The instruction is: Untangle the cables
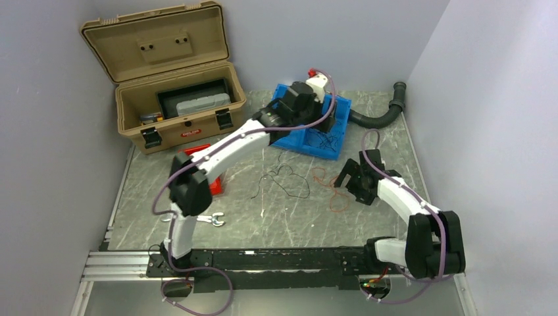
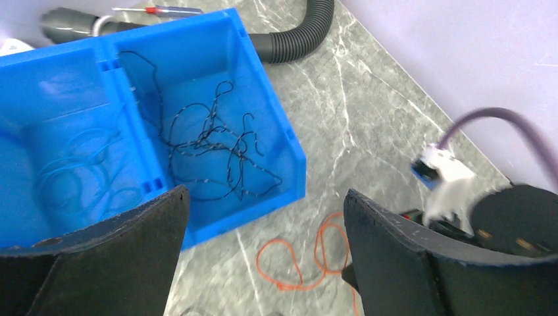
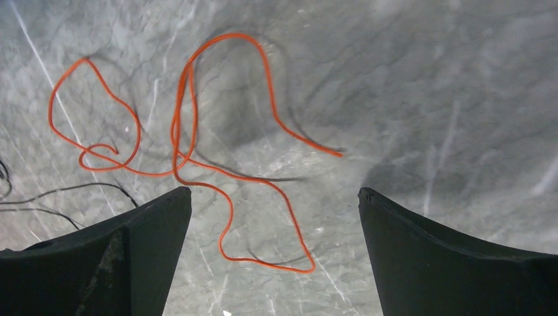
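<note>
**Cables (image 1: 327, 179): location and tool state**

Bin (image 2: 266, 105): two compartments. Right holds one black tangle (image 2: 217, 148); left holds blue cable (image 2: 72, 171), faint against the blue floor, strands uncountable. From above, the left arm (image 1: 237, 145) hides most of the bin. Worktop (image 1: 276, 220): one orange cable (image 3: 177, 118), one black loop (image 1: 283, 179). Left tool (image 2: 264, 197): jaws spread, empty, over the bin corner. Right tool (image 3: 273, 191): jaws spread, empty, above the orange cable.
</note>
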`<state>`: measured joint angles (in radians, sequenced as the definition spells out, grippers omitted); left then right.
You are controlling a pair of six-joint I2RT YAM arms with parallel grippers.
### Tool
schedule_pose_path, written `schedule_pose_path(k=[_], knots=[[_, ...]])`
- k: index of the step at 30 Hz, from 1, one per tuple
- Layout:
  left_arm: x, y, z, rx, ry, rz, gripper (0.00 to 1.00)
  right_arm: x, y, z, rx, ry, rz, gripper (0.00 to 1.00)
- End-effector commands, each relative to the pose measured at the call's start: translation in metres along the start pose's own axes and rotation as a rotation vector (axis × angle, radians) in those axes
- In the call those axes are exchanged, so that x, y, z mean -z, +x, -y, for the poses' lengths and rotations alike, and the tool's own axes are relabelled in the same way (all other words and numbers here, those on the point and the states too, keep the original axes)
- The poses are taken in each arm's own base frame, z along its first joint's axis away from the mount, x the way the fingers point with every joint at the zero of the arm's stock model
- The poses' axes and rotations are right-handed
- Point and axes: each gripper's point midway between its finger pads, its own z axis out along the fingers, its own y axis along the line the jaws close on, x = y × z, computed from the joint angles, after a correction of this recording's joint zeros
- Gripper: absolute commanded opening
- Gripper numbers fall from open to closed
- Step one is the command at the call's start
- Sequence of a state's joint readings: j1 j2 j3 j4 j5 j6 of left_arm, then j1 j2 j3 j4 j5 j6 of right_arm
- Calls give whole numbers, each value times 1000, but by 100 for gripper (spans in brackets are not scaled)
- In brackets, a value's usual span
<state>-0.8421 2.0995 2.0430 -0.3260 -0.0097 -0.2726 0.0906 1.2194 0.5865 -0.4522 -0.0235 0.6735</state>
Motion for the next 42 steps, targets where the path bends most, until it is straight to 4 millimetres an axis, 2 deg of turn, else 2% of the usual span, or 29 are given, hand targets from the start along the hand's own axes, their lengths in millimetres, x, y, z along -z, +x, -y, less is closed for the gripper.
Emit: schedule_pose_path(k=[1, 9, 15, 18, 24, 27, 30, 34, 35, 36, 38, 39, 42], knots=[[59, -38, 2, -34, -9, 123, 91, -3, -14, -28, 106, -42, 37, 100], [139, -37, -10, -4, -56, 159, 93, -13, -10, -63, 113, -137, 4, 100], [200, -16, -16, 59, -37, 203, 93, -18, -13, -80, 143, -122, 18, 100], [221, -4, -23, 70, -56, 195, 91, -23, -13, -86, 196, -63, 29, 100], [249, 20, -22, 109, -26, 194, 90, -28, -10, -92, 279, 17, 56, 100], [254, 35, -25, 116, -24, 179, 90, -34, -5, -94, 315, 51, 55, 100], [254, 47, -26, 114, -23, 151, 89, -44, -1, -88, 369, 161, 52, 100], [258, 54, -30, 108, -38, 141, 89, -52, 9, -82, 421, 268, 47, 100], [260, 55, -31, 107, -41, 143, 89, -54, 12, -81, 427, 269, 41, 94], [262, 56, -33, 105, -46, 147, 89, -55, 15, -81, 425, 256, 35, 73], [265, 56, -34, 98, -54, 152, 89, -53, 19, -84, 409, 220, 29, 15], [267, 55, -36, 95, -61, 153, 89, -52, 21, -84, 401, 212, 22, 0], [271, 55, -41, 87, -81, 146, 89, -41, 17, -90, 394, 184, 38, 0]])
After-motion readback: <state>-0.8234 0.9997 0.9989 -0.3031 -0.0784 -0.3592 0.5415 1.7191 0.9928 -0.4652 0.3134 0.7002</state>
